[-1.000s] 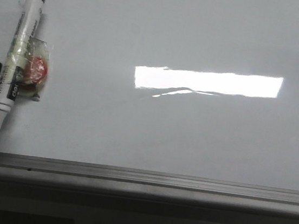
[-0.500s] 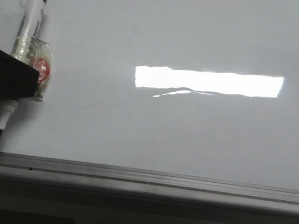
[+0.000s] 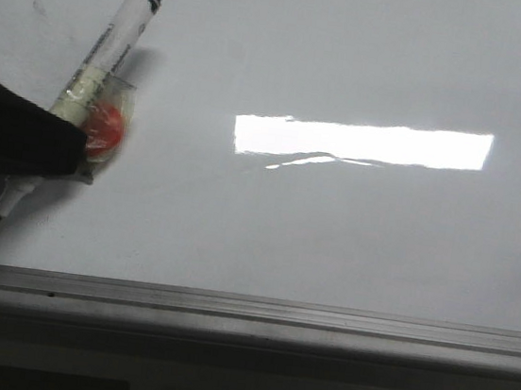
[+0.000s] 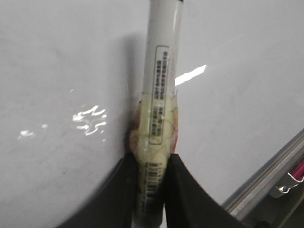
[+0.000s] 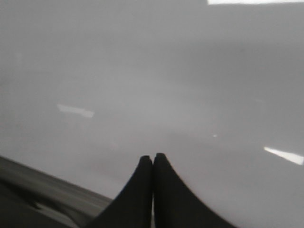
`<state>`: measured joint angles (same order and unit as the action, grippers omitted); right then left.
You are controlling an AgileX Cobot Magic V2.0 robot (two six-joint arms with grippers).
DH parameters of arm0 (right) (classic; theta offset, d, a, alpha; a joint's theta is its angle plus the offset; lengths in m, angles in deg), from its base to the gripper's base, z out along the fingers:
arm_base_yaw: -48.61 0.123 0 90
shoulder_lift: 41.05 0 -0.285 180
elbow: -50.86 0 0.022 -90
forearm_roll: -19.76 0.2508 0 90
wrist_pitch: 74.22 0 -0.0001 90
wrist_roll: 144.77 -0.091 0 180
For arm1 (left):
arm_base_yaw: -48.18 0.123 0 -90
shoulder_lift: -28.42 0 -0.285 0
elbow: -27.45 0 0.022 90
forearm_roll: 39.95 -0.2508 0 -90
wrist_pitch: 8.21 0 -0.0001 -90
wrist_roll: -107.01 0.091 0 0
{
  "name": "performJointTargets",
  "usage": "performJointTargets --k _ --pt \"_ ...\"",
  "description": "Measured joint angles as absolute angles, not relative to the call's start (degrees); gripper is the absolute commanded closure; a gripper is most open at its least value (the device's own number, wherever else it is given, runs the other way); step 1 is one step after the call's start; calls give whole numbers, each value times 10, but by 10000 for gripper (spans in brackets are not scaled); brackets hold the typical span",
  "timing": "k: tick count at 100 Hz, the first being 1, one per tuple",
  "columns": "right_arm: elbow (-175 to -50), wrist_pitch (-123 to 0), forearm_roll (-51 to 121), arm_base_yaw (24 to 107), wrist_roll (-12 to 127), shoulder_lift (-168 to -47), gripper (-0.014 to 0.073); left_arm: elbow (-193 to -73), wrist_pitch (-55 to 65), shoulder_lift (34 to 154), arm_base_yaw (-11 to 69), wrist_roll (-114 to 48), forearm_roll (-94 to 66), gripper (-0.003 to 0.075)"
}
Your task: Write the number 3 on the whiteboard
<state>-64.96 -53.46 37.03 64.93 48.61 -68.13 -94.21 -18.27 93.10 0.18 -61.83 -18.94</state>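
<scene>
Tilted since before, the marker (image 3: 93, 84) sits clamped in the left jaws (image 4: 151, 190); right jaws (image 5: 152, 164) pressed together, empty.

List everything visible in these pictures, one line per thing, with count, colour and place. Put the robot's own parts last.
whiteboard: one, glossy white-grey, fills most of the front view; no number written on it.
light reflection: one, bright white rectangle, on the board right of centre.
rail: one, grey metal, along the board's lower edge.
marker: one, white barrel with black end and black tip, tilted, at the board's left side.
tape wrap: one, clear with a red patch, around the marker's middle.
left gripper: one, black, shut on the marker.
right gripper: one, black, fingertips together, over bare board, holding nothing.
</scene>
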Motion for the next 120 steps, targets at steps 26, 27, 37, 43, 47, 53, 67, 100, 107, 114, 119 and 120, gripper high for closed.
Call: performJointTargets --k 26,27,37,43,47,53,67,100,107,114,119,120 --pt "-689 -567 369 805 550 -765 595 -970 -158 936 2 -617 -372 741" --pt "-694 -569 369 810 550 -768 587 -971 -159 936 2 -617 -382 741" --pt "-738 -574 369 867 554 -817 373 -971 -159 936 2 -617 -447 741" --pt "-764 -576 369 905 555 -847 249 -971 -161 936 2 -617 -482 741" --pt "-784 -577 370 930 556 -872 190 -971 -162 936 0 -617 -500 741" --pt "-811 -583 370 959 557 -911 173 -971 -164 937 -7 -617 -533 741" --pt "-859 -602 371 1008 558 -996 204 -971 -165 943 -37 -617 -568 741" --pt "-912 -640 371 1056 558 -1106 237 -971 -168 944 -71 -616 -577 741" --pt "-912 -643 371 1056 558 -1111 358 -971 -168 944 -71 -614 -577 741" --pt "-912 -644 371 1057 558 -1112 617 -971 -168 944 -72 -613 -580 741" --pt "-912 -645 371 1057 558 -1112 654 -970 -164 944 -73 -611 -583 740" --pt "-913 -645 371 1057 558 -1112 653 -970 -164 944 -73 -609 -584 740"
